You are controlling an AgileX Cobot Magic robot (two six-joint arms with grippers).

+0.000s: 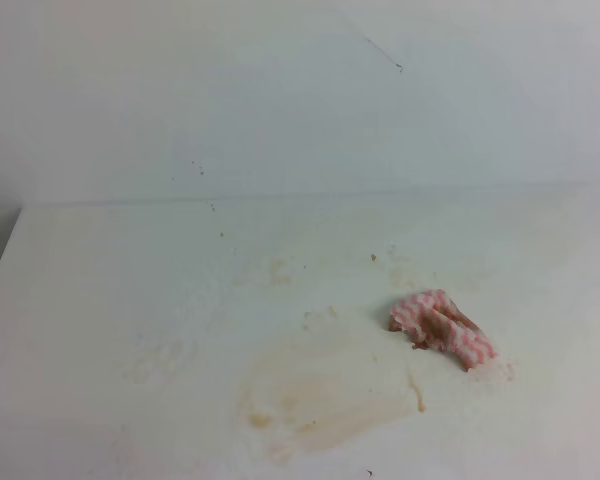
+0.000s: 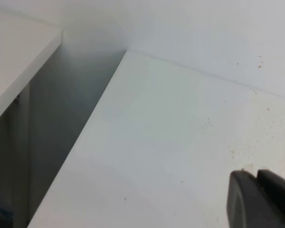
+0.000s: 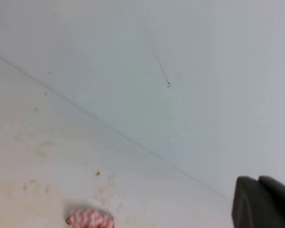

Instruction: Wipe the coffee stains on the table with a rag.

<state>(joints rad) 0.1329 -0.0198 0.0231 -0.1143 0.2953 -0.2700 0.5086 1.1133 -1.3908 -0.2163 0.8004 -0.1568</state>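
My right gripper (image 3: 259,183) shows only as two dark fingers at the lower right corner of its wrist view, pressed together with nothing between them. It hangs above the table (image 1: 100,300), well apart from the rag (image 3: 90,219), which peeks in at the bottom edge of that view. My left gripper (image 2: 257,176) sits at the lower right of its own view too, dark fingers close side by side with a thin slit between; I cannot tell whether they are fully pressed together. Below it lies bare white tabletop near the left edge, with a few small specks.

In the high view neither of my arms appears. The rag (image 1: 442,328) lies bunched on the right half of the table, pink and white stripes with brown patches. The coffee stains (image 1: 320,395) spread as a pale tan smear just left of and nearer than the rag, with a darker edge line close to the cloth. Behind the table stands a white wall (image 1: 300,90).
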